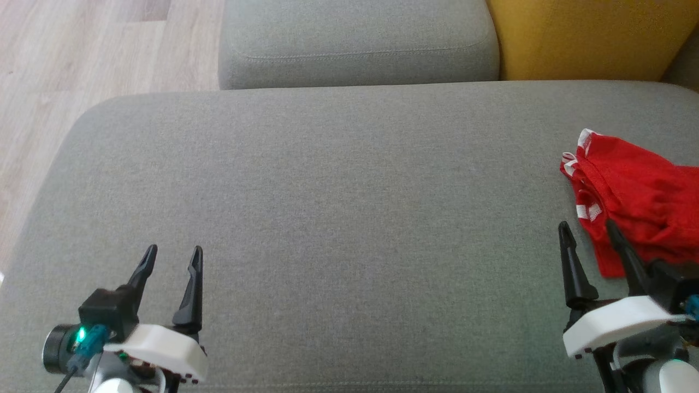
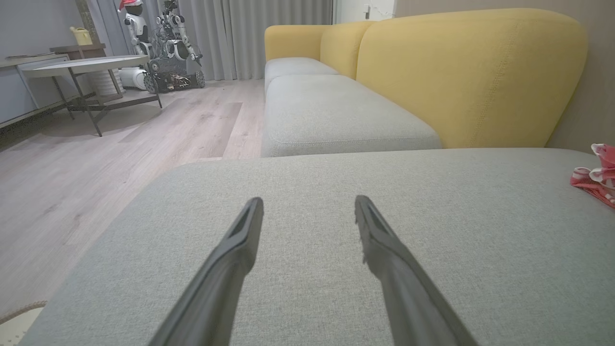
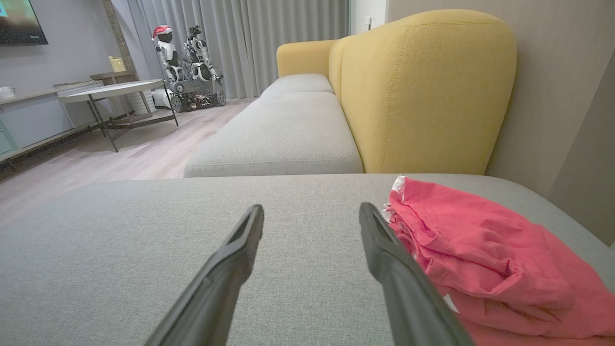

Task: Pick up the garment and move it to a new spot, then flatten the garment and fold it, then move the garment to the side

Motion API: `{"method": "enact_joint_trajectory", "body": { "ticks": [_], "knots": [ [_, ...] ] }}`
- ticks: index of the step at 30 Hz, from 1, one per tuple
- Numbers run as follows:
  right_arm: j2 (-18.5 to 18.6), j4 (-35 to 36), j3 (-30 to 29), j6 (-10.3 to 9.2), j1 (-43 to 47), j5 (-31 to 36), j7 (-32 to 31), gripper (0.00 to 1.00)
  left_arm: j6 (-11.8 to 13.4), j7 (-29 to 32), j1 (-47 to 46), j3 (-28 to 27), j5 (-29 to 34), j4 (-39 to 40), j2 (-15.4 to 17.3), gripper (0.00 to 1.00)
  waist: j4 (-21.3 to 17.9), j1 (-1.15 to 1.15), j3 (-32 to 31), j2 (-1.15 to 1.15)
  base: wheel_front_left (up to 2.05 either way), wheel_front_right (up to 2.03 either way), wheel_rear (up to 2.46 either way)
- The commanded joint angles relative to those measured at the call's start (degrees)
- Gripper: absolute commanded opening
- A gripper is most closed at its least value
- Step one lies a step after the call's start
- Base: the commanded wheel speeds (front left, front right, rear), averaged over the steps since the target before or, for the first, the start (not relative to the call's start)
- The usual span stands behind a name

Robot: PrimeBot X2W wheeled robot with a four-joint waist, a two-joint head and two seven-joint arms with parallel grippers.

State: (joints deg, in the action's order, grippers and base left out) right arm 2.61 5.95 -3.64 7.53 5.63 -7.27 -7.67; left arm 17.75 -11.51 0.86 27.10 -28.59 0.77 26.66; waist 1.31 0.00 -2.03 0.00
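Observation:
A crumpled red garment (image 1: pixel 633 196) with white-striped trim lies in a heap at the right edge of the grey sofa cushion (image 1: pixel 349 218). My right gripper (image 1: pixel 588 228) stands open just left of the heap's near end, nothing between its fingers; in the right wrist view the garment (image 3: pixel 480 259) lies right of the open right gripper (image 3: pixel 311 210), beside the right finger. My left gripper (image 1: pixel 173 250) is open and empty over the cushion's near left part. In the left wrist view the left gripper (image 2: pixel 308 202) points across bare cushion, with the garment (image 2: pixel 596 175) far right.
A second grey seat cushion (image 1: pixel 355 43) and a yellow backrest (image 1: pixel 590 38) lie beyond. Wooden floor (image 1: pixel 65 82) runs along the left. A low round table (image 3: pixel 110 89) and a parked robot (image 3: pixel 187 72) stand far off by the curtains.

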Motion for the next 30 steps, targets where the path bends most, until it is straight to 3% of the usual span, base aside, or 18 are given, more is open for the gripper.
{"method": "enact_joint_trajectory", "body": {
  "ticks": [1, 30],
  "knots": [
    [0.3, 2.5, 1.3, -0.04, -1.2, 0.4, -0.3, 1.00, 0.5, 0.0, -2.7, -2.6, -0.3, 1.8, 1.7, 1.00, 0.0, 0.00, 0.0, 0.00, 0.00, 0.00, 0.00],
    [0.3, 2.0, 0.9, -0.04, -1.6, -0.6, -0.6, 1.00, 0.2, -0.4, -3.5, -2.0, -1.0, 0.8, 2.0, 1.00, 0.0, 0.00, 0.2, 0.00, 0.00, 0.00, 0.00]
  ]
}}
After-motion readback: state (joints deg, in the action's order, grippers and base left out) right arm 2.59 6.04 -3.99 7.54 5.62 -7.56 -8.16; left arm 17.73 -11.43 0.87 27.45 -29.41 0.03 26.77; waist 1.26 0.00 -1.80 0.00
